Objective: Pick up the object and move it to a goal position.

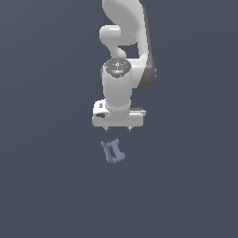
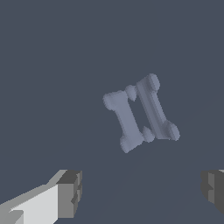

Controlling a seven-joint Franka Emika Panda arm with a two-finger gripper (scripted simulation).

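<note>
The object (image 1: 113,151) is a small pale blue-grey piece with two ridged bars and knobbed ends. It lies on the dark grey floor, just in front of and below the white arm in the exterior view. In the wrist view the object (image 2: 140,113) lies tilted, ahead of the fingers and apart from them. My gripper (image 1: 118,127) hangs above the floor with its jaws wide apart and nothing between them. Its two dark fingertips (image 2: 70,192) show in the wrist view, and the gripper (image 2: 142,190) is empty.
The dark grey floor (image 1: 46,186) is plain and flat all around. The white arm (image 1: 123,56) rises behind the gripper. No other objects or markers show.
</note>
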